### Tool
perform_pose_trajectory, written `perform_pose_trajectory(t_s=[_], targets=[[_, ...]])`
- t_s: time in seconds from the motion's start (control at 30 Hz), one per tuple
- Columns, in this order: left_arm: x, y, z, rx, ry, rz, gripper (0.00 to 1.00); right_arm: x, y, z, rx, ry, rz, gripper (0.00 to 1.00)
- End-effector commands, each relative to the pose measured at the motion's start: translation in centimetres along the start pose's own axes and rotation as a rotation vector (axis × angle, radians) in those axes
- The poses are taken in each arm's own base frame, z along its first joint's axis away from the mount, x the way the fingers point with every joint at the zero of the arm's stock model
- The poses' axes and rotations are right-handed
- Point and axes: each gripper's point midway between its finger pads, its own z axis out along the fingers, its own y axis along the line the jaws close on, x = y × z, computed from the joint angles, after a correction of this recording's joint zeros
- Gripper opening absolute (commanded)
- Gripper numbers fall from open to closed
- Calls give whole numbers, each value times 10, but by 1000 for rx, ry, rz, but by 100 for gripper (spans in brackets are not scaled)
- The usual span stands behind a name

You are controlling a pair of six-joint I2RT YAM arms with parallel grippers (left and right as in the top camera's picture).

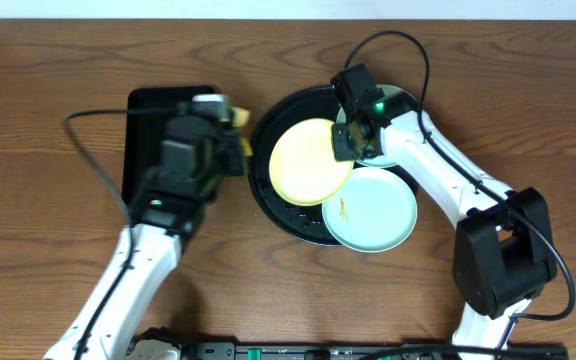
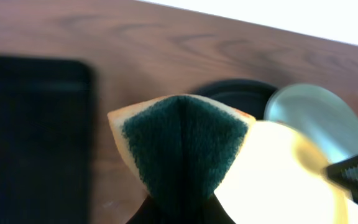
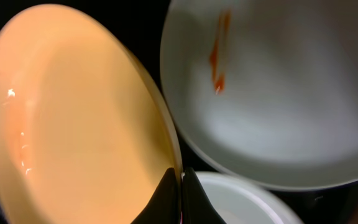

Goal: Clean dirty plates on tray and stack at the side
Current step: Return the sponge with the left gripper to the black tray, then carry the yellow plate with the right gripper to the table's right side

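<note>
From where I stand, the job looks barely begun. All three plates sit on or over the round tray (image 1: 268, 205), and nothing is stacked on the table (image 1: 48, 70) beside it yet.

The right gripper (image 1: 346, 148) is pinched narrow on the rim of the yellow plate (image 1: 308, 162). It grips the plate's 2 o'clock edge, and the plate seems tipped up over the middle of the tray. The wrist view shows the two fingertips (image 3: 171, 198) closed on that thin rim.

The left gripper (image 1: 230, 140) is clamped on a sponge (image 1: 240, 122) with its green scrubbing face forward. It hangs just off the tray's 9 o'clock edge, beside the rectangular tray (image 1: 143, 110) and close to the yellow plate but apart from it.

At about 4 o'clock the smeared mint plate (image 1: 373, 210) overhangs the tray's rim, with an orange streak near its left edge. The second mint plate (image 1: 400, 150) lies at 2 o'clock, mostly hidden under the right arm, so I cannot tell whether it is dirty.

I see no stain on the yellow plate. My guess is that it has been wiped and is about to be set down. After that come both mint plates, and then the stacking.
</note>
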Motion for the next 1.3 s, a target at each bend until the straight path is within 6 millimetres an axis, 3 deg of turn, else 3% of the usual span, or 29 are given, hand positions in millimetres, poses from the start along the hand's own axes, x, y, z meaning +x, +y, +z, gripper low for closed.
perform_pose_trajectory(t_s=[0.0, 0.2, 0.33, 0.47, 0.67, 0.87, 1.1, 1.27], targets=[[-25, 24, -17, 9, -20, -152, 8, -42, -1, -35, 79, -156, -106, 1], [-26, 79, -38, -62, 103, -340, 8, -72, -11, -62, 254, -277, -225, 1], [-18, 106, -38, -61, 164, -438, 8, -83, -11, -89, 486, -369, -337, 1], [-5, 117, -25, -11, 228, -490, 8, -88, 4, -127, 733, -490, -402, 1], [18, 127, -5, -4, 310, -444, 7, -80, 51, -154, 782, -619, -435, 1], [19, 129, -2, -5, 314, -444, 8, -76, 66, -180, 858, -731, -365, 1], [19, 129, -2, -4, 314, -444, 8, -74, 72, -180, 823, -755, -329, 1], [20, 128, -2, -5, 317, -446, 7, -70, 89, -150, 609, -673, -392, 1]])
